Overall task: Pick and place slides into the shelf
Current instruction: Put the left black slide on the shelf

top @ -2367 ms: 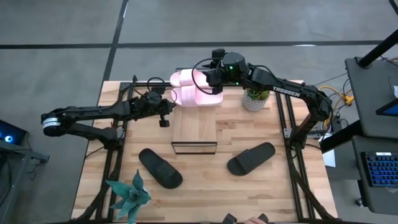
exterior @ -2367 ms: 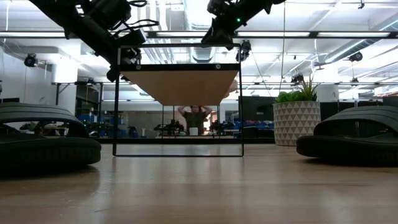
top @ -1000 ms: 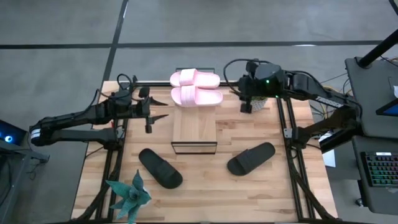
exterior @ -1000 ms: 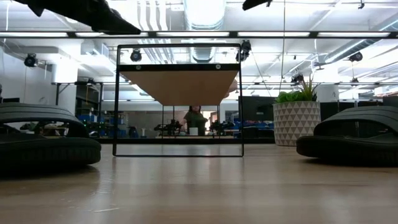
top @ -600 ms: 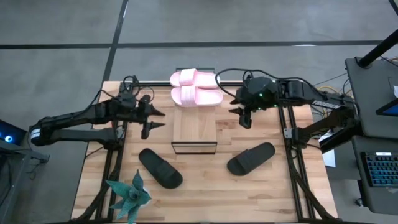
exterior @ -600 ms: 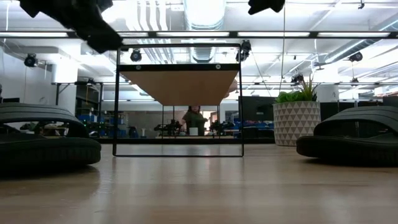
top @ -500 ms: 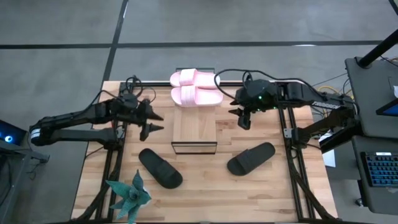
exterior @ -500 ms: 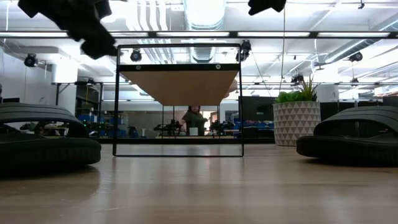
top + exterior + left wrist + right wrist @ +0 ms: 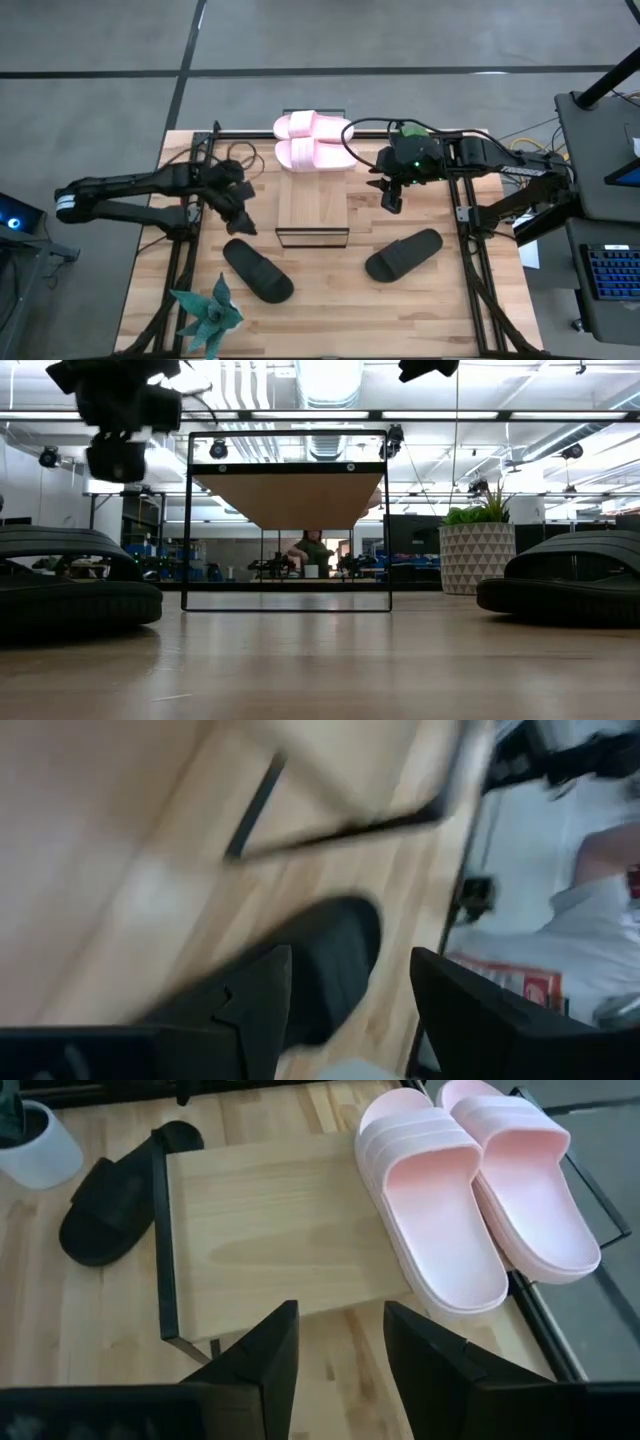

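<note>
Two pale pink slides (image 9: 314, 140) lie side by side at the far end of the shelf (image 9: 312, 205). The nearer one rests partly on the plank top (image 9: 270, 1230). Two black slides lie on the table, one near left (image 9: 258, 270) and one near right (image 9: 403, 254). My left gripper (image 9: 240, 215) hangs open just left of the shelf. In its wrist view, the left black slide (image 9: 330, 960) shows between its fingers, farther off. My right gripper (image 9: 392, 195) hangs open to the right of the shelf, above the table, with nothing between its fingers (image 9: 265, 1350).
A green succulent (image 9: 208, 315) stands at the table's near left corner. A potted plant in a white patterned pot (image 9: 478, 550) stands at the far right, under my right arm. Bare tabletop lies between the two black slides, in front of the shelf.
My left gripper has gone toward the table's near edge, toward the left black slide, turning as it went. My right gripper has gone from over the pink slides a little to the right and toward the near edge. The slides have stayed where they were.
</note>
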{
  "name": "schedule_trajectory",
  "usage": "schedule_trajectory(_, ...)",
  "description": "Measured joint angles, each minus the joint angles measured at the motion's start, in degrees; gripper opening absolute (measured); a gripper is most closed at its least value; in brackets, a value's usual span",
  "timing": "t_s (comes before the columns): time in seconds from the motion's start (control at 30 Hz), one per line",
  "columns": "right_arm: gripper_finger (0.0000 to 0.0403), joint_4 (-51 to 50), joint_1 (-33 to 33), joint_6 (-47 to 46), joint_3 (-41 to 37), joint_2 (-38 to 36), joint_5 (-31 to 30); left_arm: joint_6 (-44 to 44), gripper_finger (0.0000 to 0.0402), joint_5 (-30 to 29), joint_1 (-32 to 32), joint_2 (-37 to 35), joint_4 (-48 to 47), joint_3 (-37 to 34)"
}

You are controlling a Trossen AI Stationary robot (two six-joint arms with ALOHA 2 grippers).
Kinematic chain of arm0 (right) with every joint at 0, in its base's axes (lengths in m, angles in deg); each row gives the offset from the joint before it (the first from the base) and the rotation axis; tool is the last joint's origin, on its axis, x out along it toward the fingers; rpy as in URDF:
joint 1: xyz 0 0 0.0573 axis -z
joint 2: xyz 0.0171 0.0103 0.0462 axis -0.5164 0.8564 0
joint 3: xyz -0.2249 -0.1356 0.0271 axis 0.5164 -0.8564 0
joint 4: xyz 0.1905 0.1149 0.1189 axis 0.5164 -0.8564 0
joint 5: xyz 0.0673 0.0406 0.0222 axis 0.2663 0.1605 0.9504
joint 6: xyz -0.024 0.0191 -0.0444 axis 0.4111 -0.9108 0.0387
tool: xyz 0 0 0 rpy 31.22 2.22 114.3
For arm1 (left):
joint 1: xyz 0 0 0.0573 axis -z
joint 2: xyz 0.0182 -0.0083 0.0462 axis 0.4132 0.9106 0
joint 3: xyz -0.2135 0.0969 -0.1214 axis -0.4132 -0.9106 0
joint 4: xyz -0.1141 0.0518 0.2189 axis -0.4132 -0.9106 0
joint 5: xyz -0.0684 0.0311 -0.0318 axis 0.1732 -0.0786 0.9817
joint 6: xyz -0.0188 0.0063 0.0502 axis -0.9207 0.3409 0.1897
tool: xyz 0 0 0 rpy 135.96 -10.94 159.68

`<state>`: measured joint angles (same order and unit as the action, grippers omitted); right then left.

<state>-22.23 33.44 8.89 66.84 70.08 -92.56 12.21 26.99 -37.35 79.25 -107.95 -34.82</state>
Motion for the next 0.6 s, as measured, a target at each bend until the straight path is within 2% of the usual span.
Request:
schedule_trajectory(0.1, 0.0134, -0.26, 0.02, 1.91, 0.0, 0.0, -0.02, -1.81, 0.019, -0.64, 2.23, 2.41, -2.2, -0.28)
schedule_trajectory(0.4, 0.0127, -0.41, 0.02, 5.44, -0.02, 0.0, -0.91, -7.36, 0.019, -7.3, 10.09, 8.74, 0.89, -1.5)
schedule_trajectory(0.6, 0.0129, -0.41, 0.02, 5.93, -0.02, 0.0, -0.91, -14.5, 0.019, -12.15, 15.18, 10.7, 2.9, -2.21)
